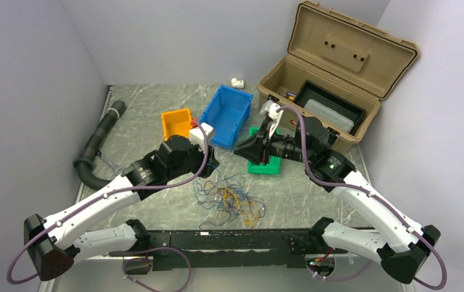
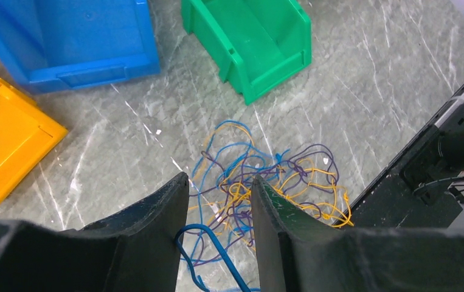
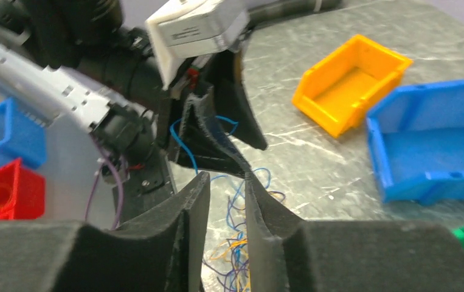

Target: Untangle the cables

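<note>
The cables (image 1: 229,198) lie in a loose tangle of blue, yellow-orange and dark purple wires on the marble tabletop, near the front. In the left wrist view the tangle (image 2: 266,182) sits just beyond my left gripper (image 2: 217,179). This gripper is open, and one blue wire (image 2: 217,234) loops in the gap, hooked against the left finger. The right wrist view shows that blue wire (image 3: 176,139) hanging from the left gripper (image 3: 220,121). My right gripper (image 3: 225,176) faces it with a narrow gap and nothing between its fingers. From above, the left gripper (image 1: 212,161) and right gripper (image 1: 241,149) hover close together over the tangle's far side.
Behind the grippers stand an orange bin (image 1: 177,121), a blue bin (image 1: 226,112) and a green bin (image 1: 266,167). An open tan toolbox (image 1: 332,73) is at the back right. A black corrugated hose (image 1: 98,143) runs along the left edge. A black rail (image 1: 217,240) spans the front.
</note>
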`<state>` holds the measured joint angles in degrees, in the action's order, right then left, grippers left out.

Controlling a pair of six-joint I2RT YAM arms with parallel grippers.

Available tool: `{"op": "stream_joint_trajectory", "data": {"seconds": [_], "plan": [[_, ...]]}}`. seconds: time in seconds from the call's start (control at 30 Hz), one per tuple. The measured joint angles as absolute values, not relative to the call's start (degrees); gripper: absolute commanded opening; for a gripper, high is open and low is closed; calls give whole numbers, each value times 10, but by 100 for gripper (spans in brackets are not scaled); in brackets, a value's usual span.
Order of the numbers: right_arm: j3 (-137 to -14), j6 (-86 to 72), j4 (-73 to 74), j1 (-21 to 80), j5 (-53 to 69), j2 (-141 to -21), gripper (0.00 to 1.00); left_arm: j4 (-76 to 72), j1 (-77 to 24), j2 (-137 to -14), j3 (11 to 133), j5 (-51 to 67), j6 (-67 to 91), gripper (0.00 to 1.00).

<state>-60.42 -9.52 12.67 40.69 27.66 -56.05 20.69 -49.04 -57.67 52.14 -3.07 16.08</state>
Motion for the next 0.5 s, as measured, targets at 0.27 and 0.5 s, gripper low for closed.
{"op": "stream_joint_trajectory", "data": {"seconds": [0.27,0.5], "plan": [[-513,-145,44,408,395,-573,75,214,-490,-594,528,-3,153,46],[-487,-170,-1,430,400,-598,74,217,-490,-603,540,9,151,46]]}}
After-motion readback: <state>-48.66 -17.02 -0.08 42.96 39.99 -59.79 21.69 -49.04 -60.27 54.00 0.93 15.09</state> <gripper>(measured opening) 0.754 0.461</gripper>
